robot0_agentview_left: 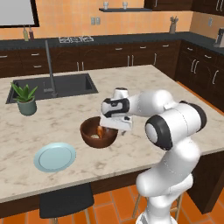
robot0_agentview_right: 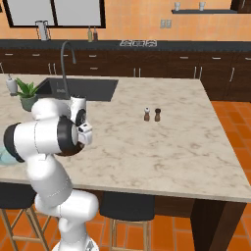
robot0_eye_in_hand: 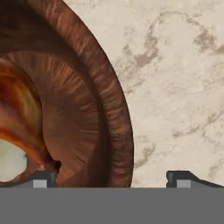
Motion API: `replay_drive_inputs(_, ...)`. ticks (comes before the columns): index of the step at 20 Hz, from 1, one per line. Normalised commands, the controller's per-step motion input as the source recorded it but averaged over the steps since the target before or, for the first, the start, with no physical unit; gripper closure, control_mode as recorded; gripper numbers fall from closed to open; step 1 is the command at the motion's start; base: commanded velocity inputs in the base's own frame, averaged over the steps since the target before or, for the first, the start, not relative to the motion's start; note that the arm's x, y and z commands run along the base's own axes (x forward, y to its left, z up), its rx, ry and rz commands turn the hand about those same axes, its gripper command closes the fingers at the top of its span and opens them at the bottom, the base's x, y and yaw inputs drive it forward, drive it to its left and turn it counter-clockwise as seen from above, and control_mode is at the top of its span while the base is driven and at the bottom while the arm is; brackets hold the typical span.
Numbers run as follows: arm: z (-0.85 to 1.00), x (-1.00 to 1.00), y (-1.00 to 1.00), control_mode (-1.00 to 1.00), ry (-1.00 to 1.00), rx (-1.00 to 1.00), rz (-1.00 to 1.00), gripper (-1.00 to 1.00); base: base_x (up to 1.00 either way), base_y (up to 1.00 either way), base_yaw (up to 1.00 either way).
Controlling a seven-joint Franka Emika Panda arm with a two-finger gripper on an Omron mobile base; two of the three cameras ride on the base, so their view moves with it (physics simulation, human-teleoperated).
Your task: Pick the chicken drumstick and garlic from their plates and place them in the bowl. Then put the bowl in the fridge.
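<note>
A home kitchen. Marble-topped island (robot0_agentview_left: pixel 175 94) with a sunken sink (robot0_agentview_left: pixel 52 86) and tall faucet (robot0_agentview_left: pixel 49 68); dark cabinets (robot0_agentview_left: pixel 113 54) and a stovetop (robot0_agentview_left: pixel 75 39) along the far orange wall.

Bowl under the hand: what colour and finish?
Glossy dark reddish-brown bowl with fine wood-grain streaks; clearest in the hand view.

We see the bowl (robot0_agentview_left: pixel 98 131), deep, round and dark reddish-brown, upright on pale marble just left of centre in the left base view. Inside it lie the reddish-brown chicken drumstick (robot0_agentview_left: pixel 101 130) and the off-white garlic (robot0_agentview_left: pixel 95 136). The light blue plate (robot0_agentview_left: pixel 54 156) sits flat and bare at lower left, near the bowl but apart from it.
</note>
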Motion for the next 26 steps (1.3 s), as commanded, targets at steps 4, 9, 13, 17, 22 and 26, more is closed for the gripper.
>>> replay_drive_inputs(4,-0.51,0.3,0.21,-1.0,-0.16,-0.05,-0.01,1.0,0.0,0.0,0.0)
replay_drive_inputs(9,-0.13,0.02,0.03,-1.0,-0.05,-0.01,-0.01,1.0,0.0,0.0,0.0)
replay_drive_inputs(13,0.44,-0.44,0.0,-1.0,-0.11,0.0,-0.01,1.0,0.0,0.0,0.0)
replay_drive_inputs(17,1.0,-0.87,-0.08,-1.0,-0.2,0.01,-0.06,1.0,0.0,0.0,0.0)
replay_drive_inputs(22,1.0,-1.0,-0.42,-1.0,-0.21,0.09,-0.14,1.0,0.0,0.0,0.0)
replay_drive_inputs(26,1.0,-1.0,-0.64,-1.0,-0.16,0.19,-0.05,1.0,0.0,0.0,0.0)
